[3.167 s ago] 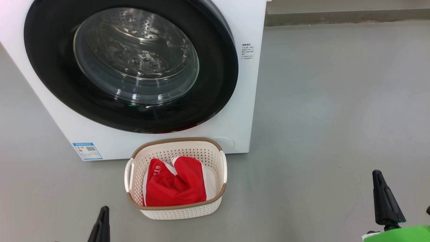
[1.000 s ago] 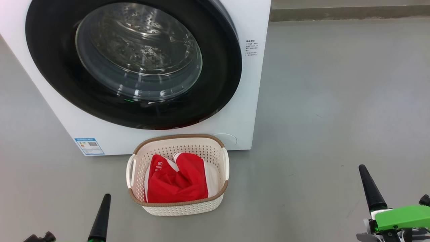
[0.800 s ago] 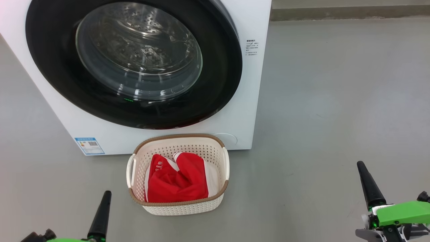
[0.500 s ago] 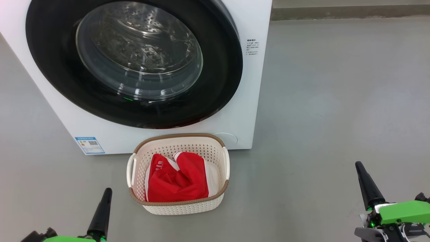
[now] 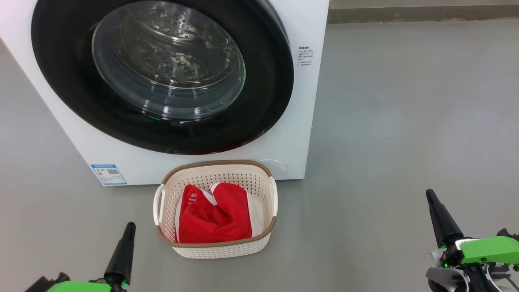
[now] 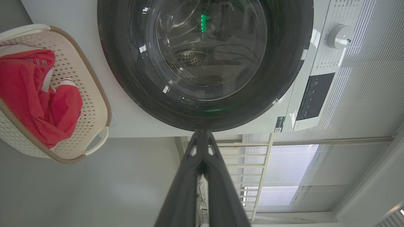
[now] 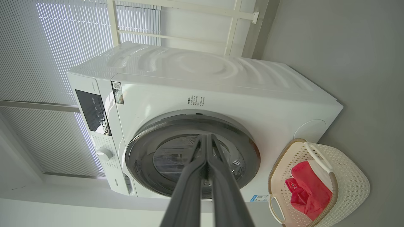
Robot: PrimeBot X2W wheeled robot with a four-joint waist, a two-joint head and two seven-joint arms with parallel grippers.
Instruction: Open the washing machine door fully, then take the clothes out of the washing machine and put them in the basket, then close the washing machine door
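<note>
The white washing machine (image 5: 300,121) stands on the floor, and its door (image 5: 73,101) with the black rim and clear glass lies flat against its front; the door (image 6: 126,78) and the door (image 7: 139,157) also fill much of both wrist views. Right in front of the machine sits the cream basket (image 5: 219,247) holding red and white clothes (image 5: 211,223). My left gripper (image 5: 129,226) is shut and empty, low to the left of the basket. Far to the basket's right, my right gripper (image 5: 429,193) is shut and empty too. Both point toward the machine.
Bare grey floor (image 5: 405,121) spreads to the right of the machine up to a wall base (image 5: 421,14). The machine's control panel (image 7: 93,110) and knob (image 7: 104,154) sit above the door. Window blinds (image 7: 47,47) and a white rail (image 7: 189,4) stand behind it.
The camera has shifted slightly. Both grippers have come a little further up into the head view, with more of their green wrists showing. Both stay shut; door, basket and clothes are unmoved.
</note>
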